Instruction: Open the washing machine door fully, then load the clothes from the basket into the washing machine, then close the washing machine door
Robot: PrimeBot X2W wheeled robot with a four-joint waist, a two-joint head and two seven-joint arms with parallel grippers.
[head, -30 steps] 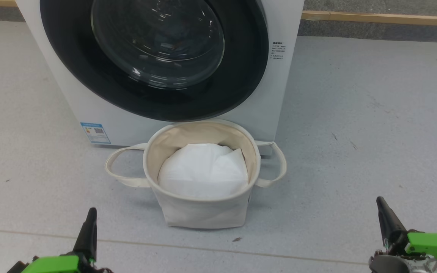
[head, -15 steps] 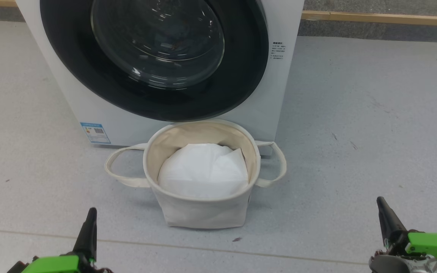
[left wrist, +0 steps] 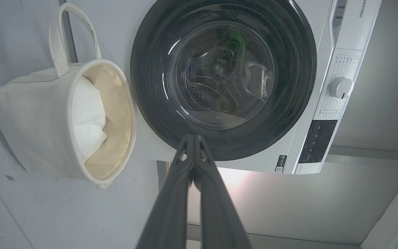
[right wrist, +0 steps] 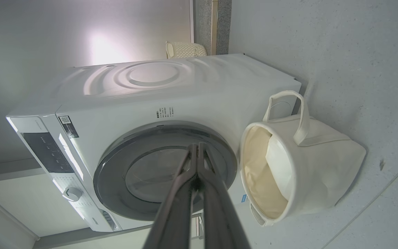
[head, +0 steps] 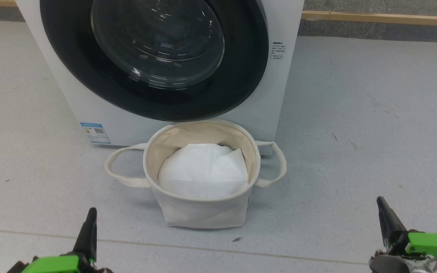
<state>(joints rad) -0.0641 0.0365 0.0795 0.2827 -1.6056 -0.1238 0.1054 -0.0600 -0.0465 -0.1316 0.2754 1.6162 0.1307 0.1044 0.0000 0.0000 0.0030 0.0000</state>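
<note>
A: Grippers, what state?
B: Both closed and empty. The left gripper (head: 91, 211) and the right gripper (head: 379, 199) have their fingers pressed together, high over the grey floor (head: 355, 113), well apart from the basket (head: 203, 212).
A: And the washing machine door (head: 157, 41)?
B: Shut flush on the washing machine (head: 101, 117). The basket stands upright just before it, with a white liner sheet (head: 203, 172) inside

1. White boxy front-loading washing machine (head: 286, 94), bearing a small blue label sticker (head: 95, 132).
2. Round washing machine door (head: 154, 57): glossy black rim, clear glass centre.
3. Cream-white canvas basket (head: 203, 212), beige lining, around a plain white liner sheet (head: 203, 170).
4. Pale grey speckled floor (head: 355, 132); tan wooden skirting strip (head: 374, 17).
</note>
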